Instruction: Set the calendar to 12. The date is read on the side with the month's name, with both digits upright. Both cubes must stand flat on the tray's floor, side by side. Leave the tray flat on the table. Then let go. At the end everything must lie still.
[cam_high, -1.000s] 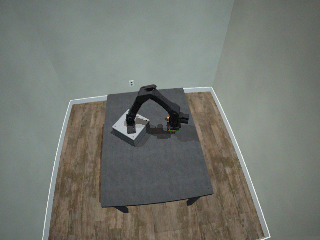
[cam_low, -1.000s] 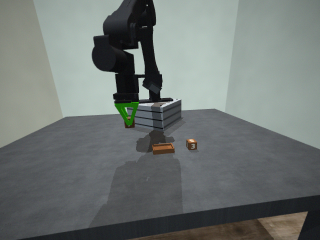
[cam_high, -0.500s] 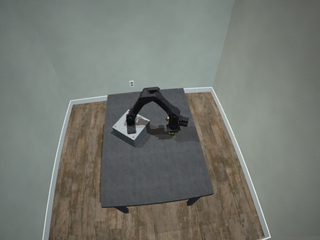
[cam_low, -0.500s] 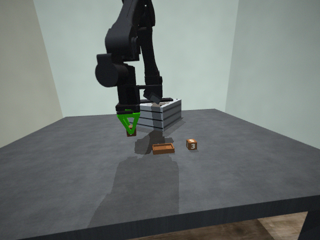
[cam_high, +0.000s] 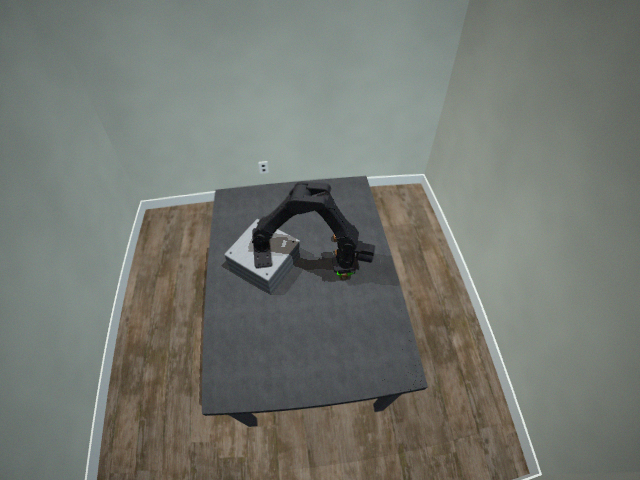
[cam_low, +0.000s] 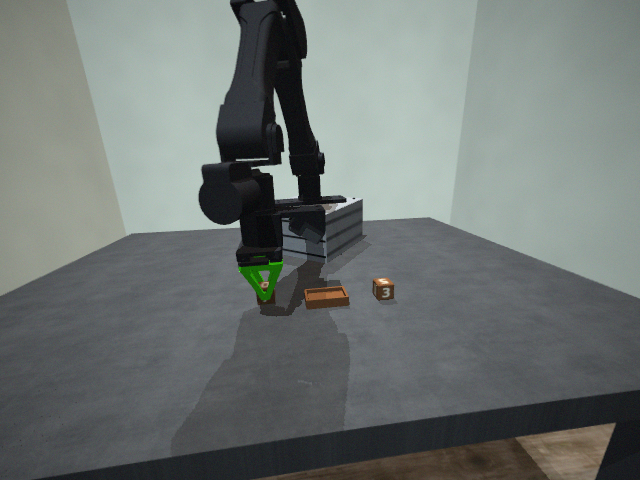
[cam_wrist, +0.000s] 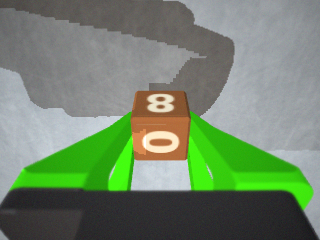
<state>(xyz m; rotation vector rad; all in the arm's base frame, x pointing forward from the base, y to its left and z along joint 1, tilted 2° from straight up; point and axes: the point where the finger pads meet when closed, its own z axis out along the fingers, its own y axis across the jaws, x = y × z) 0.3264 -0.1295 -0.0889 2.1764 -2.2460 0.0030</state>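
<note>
Green jaws (cam_high: 343, 273) (cam_low: 265, 298) pinch a brown block (cam_low: 266, 298) (cam_wrist: 160, 139) by two sides. They are about a third open, just as wide as the block. The wrist view shows an 8 and a 0 on it. It is low over the grey bench (cam_high: 310, 335) (cam_low: 413, 361); I cannot tell if it touches down. The little wooden tray (cam_low: 326, 297) sits near it, with no block inside. The other block (cam_low: 383, 289), showing a 3, stands on the far side of the tray.

I think the job now is turning the held block to get the right number. Next, it may need setting down flat, letting go, and gripping a new way.

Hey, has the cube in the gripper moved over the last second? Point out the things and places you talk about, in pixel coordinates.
Yes. The held cube (cam_wrist: 160, 139) has come down: in the exterior view it was up against the white block (cam_low: 343, 227), and now it hangs below it.
</note>
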